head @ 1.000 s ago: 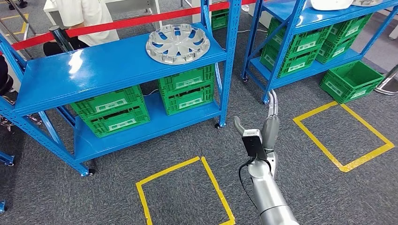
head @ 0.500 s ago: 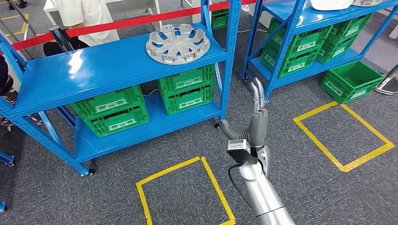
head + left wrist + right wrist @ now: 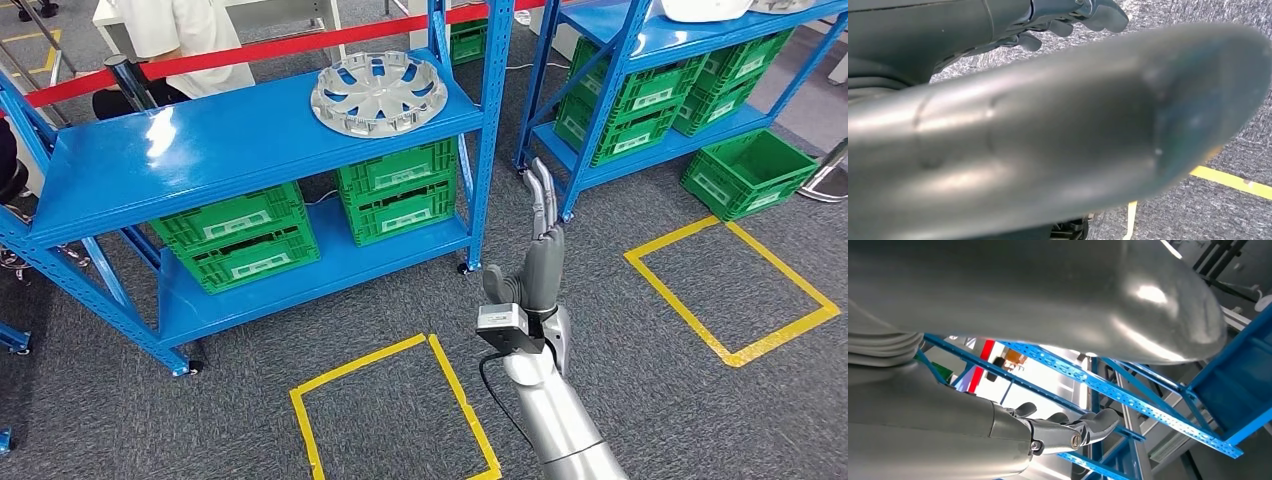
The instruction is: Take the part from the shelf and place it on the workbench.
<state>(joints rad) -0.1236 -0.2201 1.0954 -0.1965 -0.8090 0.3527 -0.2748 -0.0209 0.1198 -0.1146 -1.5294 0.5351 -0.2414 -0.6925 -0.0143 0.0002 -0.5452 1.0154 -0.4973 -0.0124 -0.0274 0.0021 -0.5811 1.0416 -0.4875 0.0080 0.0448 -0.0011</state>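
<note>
Right arm: silver, rising from the bottom of the head view over grey carpet. Right hand (image 3: 541, 262) raised, fingers (image 3: 540, 195) straight and pressed close together, thumb apart to the side, holding nothing; it stands in front of the blue shelf's corner post, well below the top deck. Left hand (image 3: 1073, 17): seen at the edge of the left wrist view above the carpet, fingers partly curled; whether it is closed cannot be told. Floor: two yellow tape squares (image 3: 395, 410), one just left of the right arm, one to its right. Blue shelf (image 3: 230, 140): the part, a silver wheel cover (image 3: 379, 93), lies flat on the top deck near the right end; green crates (image 3: 398, 190) sit on the lower deck. Behind: a red barrier tape (image 3: 250, 50) and a person in white (image 3: 180, 30)
</note>
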